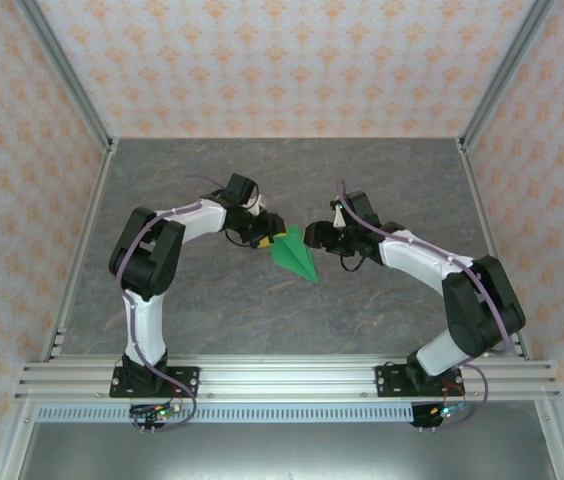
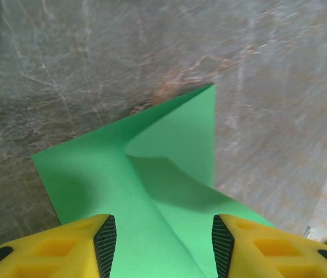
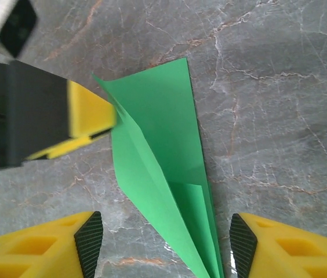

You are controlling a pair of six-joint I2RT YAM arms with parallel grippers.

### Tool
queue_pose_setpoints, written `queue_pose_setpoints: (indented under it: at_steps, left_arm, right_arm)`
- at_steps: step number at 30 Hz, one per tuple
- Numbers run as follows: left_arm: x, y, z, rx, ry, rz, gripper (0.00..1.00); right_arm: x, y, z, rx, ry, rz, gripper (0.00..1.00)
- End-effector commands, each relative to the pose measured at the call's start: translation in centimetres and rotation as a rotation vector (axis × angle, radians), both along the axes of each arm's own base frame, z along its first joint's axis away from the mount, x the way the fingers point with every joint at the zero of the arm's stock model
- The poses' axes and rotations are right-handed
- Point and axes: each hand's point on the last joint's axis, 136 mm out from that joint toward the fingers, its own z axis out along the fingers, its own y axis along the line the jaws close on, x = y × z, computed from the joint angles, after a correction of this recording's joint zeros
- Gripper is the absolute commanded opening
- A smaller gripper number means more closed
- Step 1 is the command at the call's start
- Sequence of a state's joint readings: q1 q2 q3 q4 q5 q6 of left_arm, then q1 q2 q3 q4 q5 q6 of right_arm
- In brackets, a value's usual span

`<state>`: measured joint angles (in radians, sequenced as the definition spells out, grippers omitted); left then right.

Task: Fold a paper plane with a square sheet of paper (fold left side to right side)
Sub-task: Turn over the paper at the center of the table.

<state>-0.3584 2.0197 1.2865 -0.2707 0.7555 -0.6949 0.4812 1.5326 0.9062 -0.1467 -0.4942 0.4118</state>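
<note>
The bright green paper plane (image 1: pixel 295 255) lies on the grey marble tabletop, a narrow pointed dart with its tip toward the near right. My left gripper (image 1: pixel 267 235) is at its wide far-left end. In the left wrist view this gripper (image 2: pixel 163 243) is open, and a raised flap of the paper (image 2: pixel 152 168) runs between its yellow fingers. My right gripper (image 1: pixel 320 238) hovers just right of the dart. In the right wrist view it is open (image 3: pixel 166 243), straddling the narrow part of the paper (image 3: pixel 157 133). One left finger (image 3: pixel 91 113) touches the paper's upper left edge.
The grey marble table (image 1: pixel 212 180) is bounded by aluminium posts and patterned walls on three sides. An aluminium rail (image 1: pixel 282 380) carrying both arm bases runs along the near edge.
</note>
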Motion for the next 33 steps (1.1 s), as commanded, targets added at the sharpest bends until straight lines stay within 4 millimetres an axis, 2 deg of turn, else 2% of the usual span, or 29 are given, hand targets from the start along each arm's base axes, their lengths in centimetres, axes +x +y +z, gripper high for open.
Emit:
queue_pose_setpoints:
  at_steps: [1, 8, 16, 21, 29, 33]
  left_arm:
    - [1.0, -0.9, 0.8, -0.041, -0.029, 0.001, 0.49]
    - [1.1, -1.1, -0.2, -0.041, -0.015, 0.005, 0.46]
    - [2.2, -2.0, -0.2, -0.073, -0.025, -0.001, 0.36]
    - [2.8, -2.4, -0.2, -0.086, -0.035, -0.001, 0.35]
    - [3.5, -3.0, 1.6, -0.138, -0.087, 0.004, 0.36]
    - [3.7, -3.1, 2.6, -0.159, -0.121, 0.008, 0.32]
  right_arm:
    - [0.2, 0.3, 0.2, 0.040, -0.014, -0.006, 0.63]
    - [-0.3, 0.7, -0.5, 0.059, 0.024, 0.014, 0.63]
    - [-0.5, 0.9, 0.1, 0.069, 0.017, 0.022, 0.63]
    - [-0.7, 0.7, 0.5, 0.073, 0.004, 0.023, 0.63]
    - [-0.9, 0.4, 0.8, 0.072, -0.014, 0.019, 0.63]
    - [-0.7, 0.2, 1.2, 0.093, -0.027, 0.012, 0.64]
